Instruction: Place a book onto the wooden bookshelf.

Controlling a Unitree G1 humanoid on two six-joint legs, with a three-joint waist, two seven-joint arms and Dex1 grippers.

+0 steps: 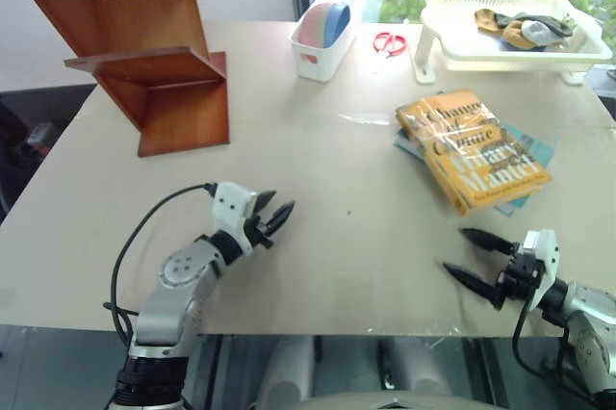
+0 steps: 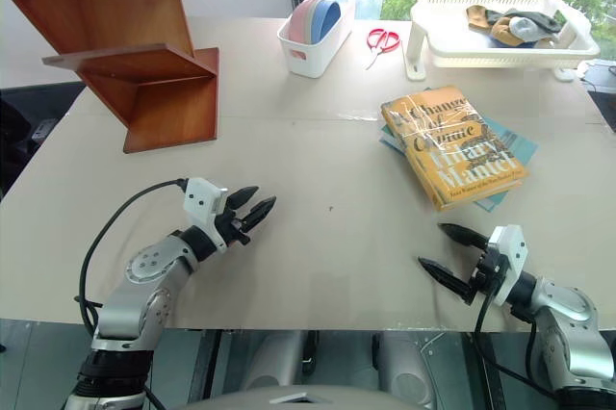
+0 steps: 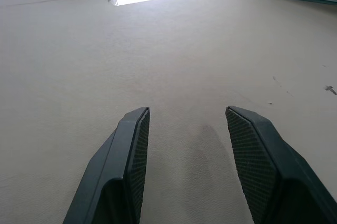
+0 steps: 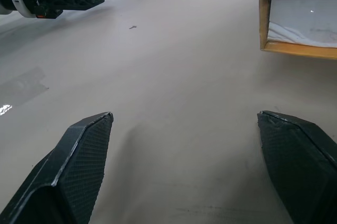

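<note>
The book point(image 1: 472, 149), yellow-orange with black title lettering, is seen lying flat on the right half of the pale surface point(image 1: 337, 237), stacked on top of a thinner teal-blue book point(image 1: 534, 152) whose edges stick out beneath it. It is gripped by nothing. In the right wrist view its cut page edge and orange cover point(image 4: 300, 21) are shown ahead of that claw, apart from the fingers.

The wooden bookshelf point(image 1: 144, 44) is placed at the far left corner of the surface, well apart from the book, its reddish-brown boards slanted and its upright side panel turned towards the middle of the surface.

The left claw point(image 1: 271, 218) is held low over the near left part of the surface, its two black fingers parted and nothing held between them; bare surface is seen between the fingers in the left wrist view. The right claw point(image 1: 476, 258) is held near the front right edge, released as well, its fingers spread wide with only bare surface between them. The book lies beyond it, not touched.

Along the far edge, a white bin point(image 1: 322, 44) holding pink and blue plates, red-handled scissors point(image 1: 389, 42) and a white plastic tray point(image 1: 452, 49) with cloth items in it are lined up.
</note>
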